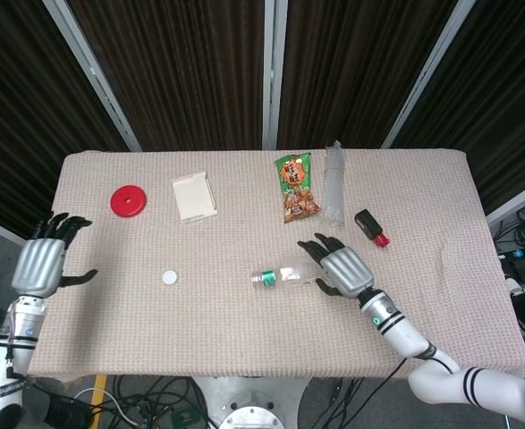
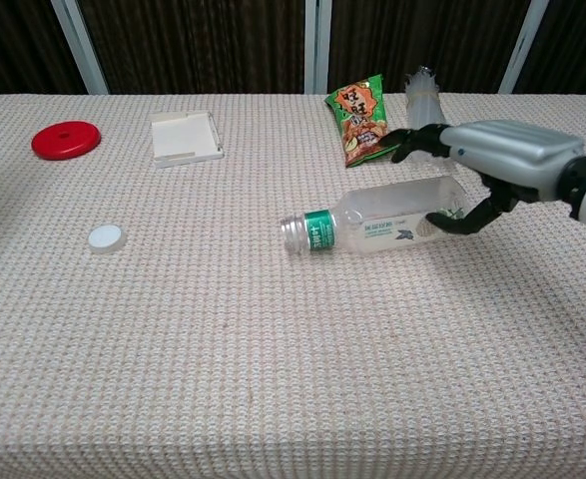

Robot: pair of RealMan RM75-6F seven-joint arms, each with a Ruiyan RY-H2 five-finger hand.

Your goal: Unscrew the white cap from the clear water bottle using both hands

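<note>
The clear water bottle [image 1: 284,275] [image 2: 377,226] lies on its side on the table, its open neck and green label pointing left. The white cap [image 1: 169,278] [image 2: 105,238] rests alone on the cloth, well to the bottle's left. My right hand [image 1: 342,268] [image 2: 497,160] hovers at the bottle's base end with fingers spread above it and the thumb curled beside the base, without a firm grip. My left hand [image 1: 40,265] is open with fingers apart, over the table's left edge, far from the cap. The chest view does not show it.
A red disc [image 1: 129,199] [image 2: 65,140] and a white flat box [image 1: 194,196] [image 2: 186,137] lie at the back left. A snack packet [image 1: 297,186] [image 2: 362,108], a clear plastic bundle [image 1: 334,183] [image 2: 424,92] and a black-and-red item [image 1: 371,227] lie behind the right hand.
</note>
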